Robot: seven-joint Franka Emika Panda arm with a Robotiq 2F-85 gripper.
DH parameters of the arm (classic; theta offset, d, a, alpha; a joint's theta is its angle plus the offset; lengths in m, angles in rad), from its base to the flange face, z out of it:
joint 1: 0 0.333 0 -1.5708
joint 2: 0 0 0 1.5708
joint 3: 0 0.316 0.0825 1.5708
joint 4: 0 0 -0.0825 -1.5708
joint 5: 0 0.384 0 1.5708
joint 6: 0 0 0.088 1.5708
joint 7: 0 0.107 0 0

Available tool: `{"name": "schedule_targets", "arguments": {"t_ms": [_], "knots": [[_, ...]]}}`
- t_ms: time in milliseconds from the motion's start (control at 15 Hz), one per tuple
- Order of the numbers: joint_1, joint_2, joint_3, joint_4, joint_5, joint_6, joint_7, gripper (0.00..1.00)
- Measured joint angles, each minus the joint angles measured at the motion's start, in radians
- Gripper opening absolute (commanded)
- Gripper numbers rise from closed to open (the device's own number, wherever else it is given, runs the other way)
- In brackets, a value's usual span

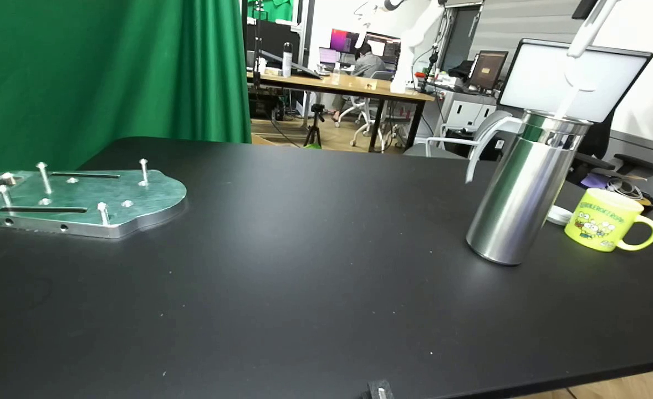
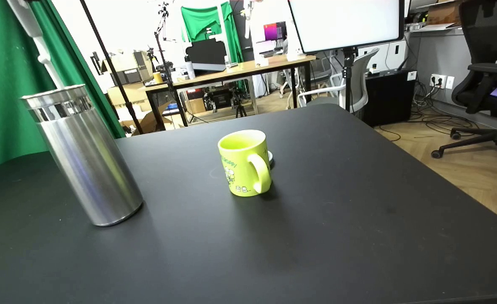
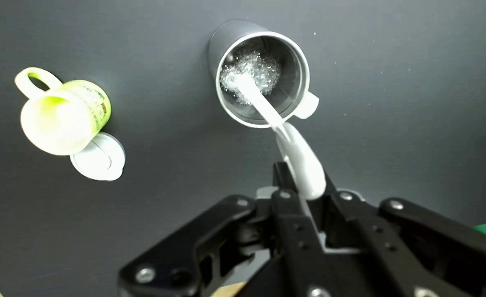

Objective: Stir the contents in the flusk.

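Note:
The flusk is a tall shiny steel flask (image 1: 512, 210) standing on the black table (image 1: 282, 266); it also shows in an exterior view (image 2: 92, 164). In the wrist view I look into its open mouth, past the rim (image 3: 305, 70), at sparkling, bubbly-looking contents. My gripper (image 3: 303, 177) is above and beside the mouth, shut on the thick end of a white stirring stick (image 3: 305, 161). The stick also shows in both exterior views (image 1: 586, 36) (image 2: 27, 21). It slants down into the flask, and its lower end is among the contents. Most of the gripper is out of the exterior views.
A yellow-green mug (image 1: 603, 219) stands near the flask, also in an exterior view (image 2: 244, 169). A white lid (image 3: 102, 159) lies against the mug. A metal plate with upright bolts (image 1: 93, 202) lies across the table. A monitor (image 1: 548, 66) stands behind the flask.

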Motion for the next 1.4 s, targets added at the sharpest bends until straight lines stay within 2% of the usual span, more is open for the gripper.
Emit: {"name": "schedule_targets", "arguments": {"t_ms": [533, 933, 1400], "knots": [[0.069, 0.041, 0.044, -0.172, -0.002, 0.169, -0.004, 0.04], [0.073, 0.032, 0.042, -0.175, -0.001, 0.188, -0.004, 0.04], [0.056, -0.053, -0.015, -0.153, 0.0, 0.174, -0.029, 0.04]]}}
